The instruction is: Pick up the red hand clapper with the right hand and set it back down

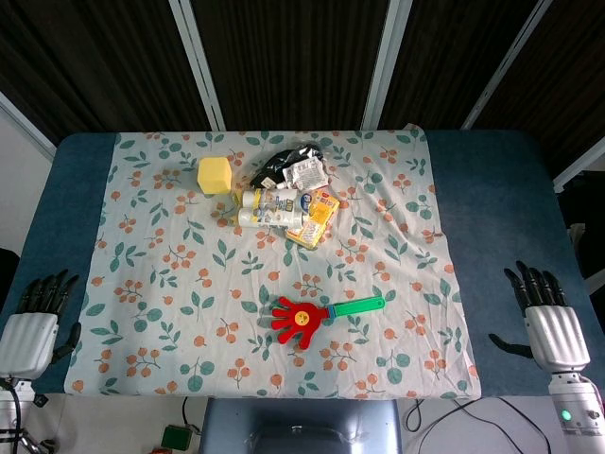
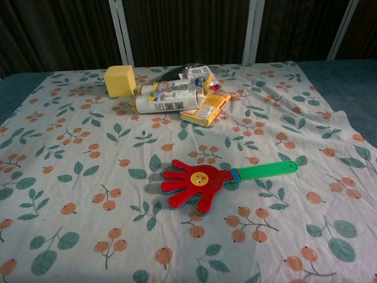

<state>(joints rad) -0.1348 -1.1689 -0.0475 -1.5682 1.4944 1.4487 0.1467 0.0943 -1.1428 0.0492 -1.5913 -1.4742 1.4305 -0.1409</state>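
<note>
So the red plastic hand clapper with the yellow smiley face and green handle is lying flat on the white floral-print cloth, down toward the near edge of the blue counter, a bit right of the middle. Its red fingers are pointing toward the left edge and the green handle is angling off toward the right edge. Nothing is touching it.

The right hand is hovering over the bare blue strip near the right edge of the counter, well apart from the clapper, fingers spread and pointing away from the robot, holding nothing. The left hand is doing much the same at the near left corner, fingers apart and empty. Neither hand is showing up in the chest view.

Over toward the far edge, a yellow foam cube is sitting by itself, and just to its right there's a little pile: two white squeeze tubes lying side by side, a yellow snack packet touching them, and a black glossy pouch behind, with a small white sachet lying on it.
</note>
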